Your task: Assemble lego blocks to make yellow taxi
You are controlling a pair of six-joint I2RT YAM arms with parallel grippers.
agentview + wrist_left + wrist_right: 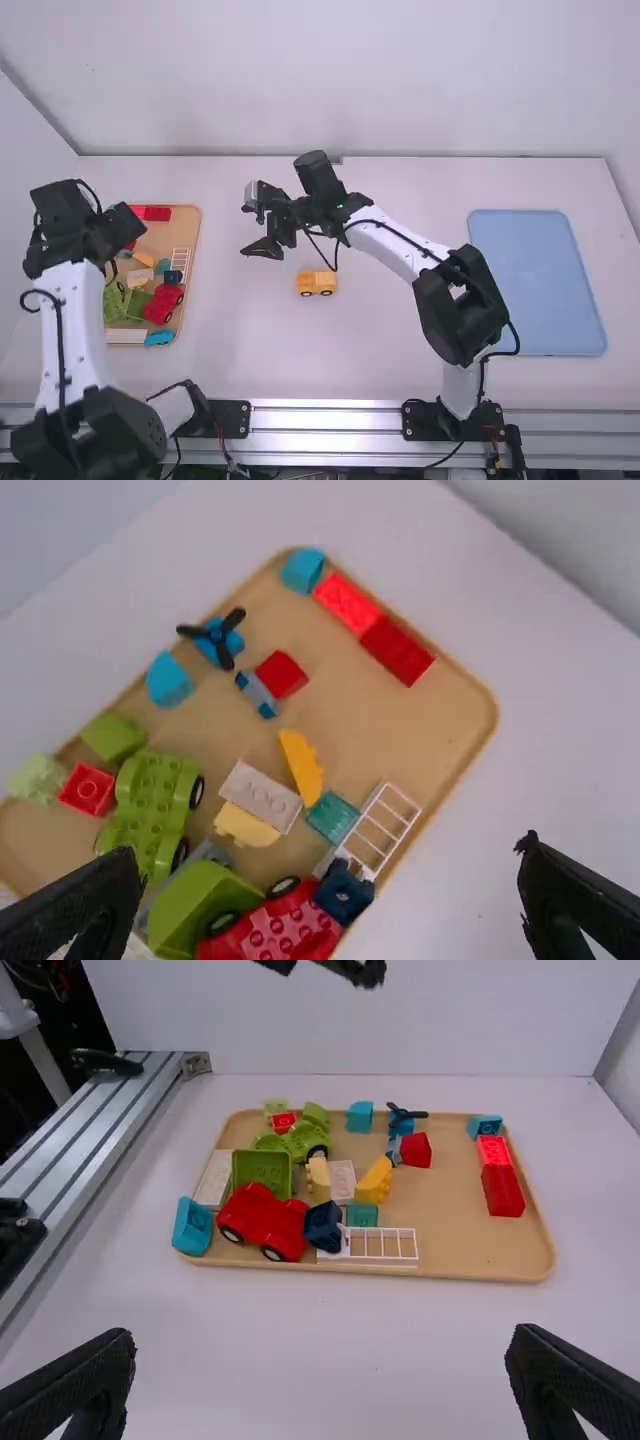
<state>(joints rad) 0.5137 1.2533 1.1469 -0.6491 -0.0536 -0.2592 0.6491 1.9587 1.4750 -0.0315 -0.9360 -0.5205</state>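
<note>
Above the wooden tray (420,730), at the left end of the desk (390,350), the left gripper (330,848) has its fingers spread wide, with nothing between them. Inside the tray lie loose blocks in mixed colours: a green wheeled piece (295,1142) toward the left, then a pale yellow block (318,1178) and a curved yellow block (373,1180) near the middle, and a red car (262,1222) at the near right part. Just to the right of the tray, above the desk, the right gripper (323,1335) is likewise released and empty. Farther right of the tray stands the yellow taxi (316,282), upright on the desk, its dark wheels toward the arm bases; neither gripper touches it. At the greatest remove from the tray, on its right, lies a bare blue mat (538,285).

Progress, as judged: the body and wheels are together in a vehicle shape, so the assembly appears largely or wholly done. Whether a roof piece is still wanted cannot be told; the yellow blocks in the tray may be spares. Should the mat be the finishing place, carrying the taxi there remains. No label or lettering is legible on the blocks.
</note>
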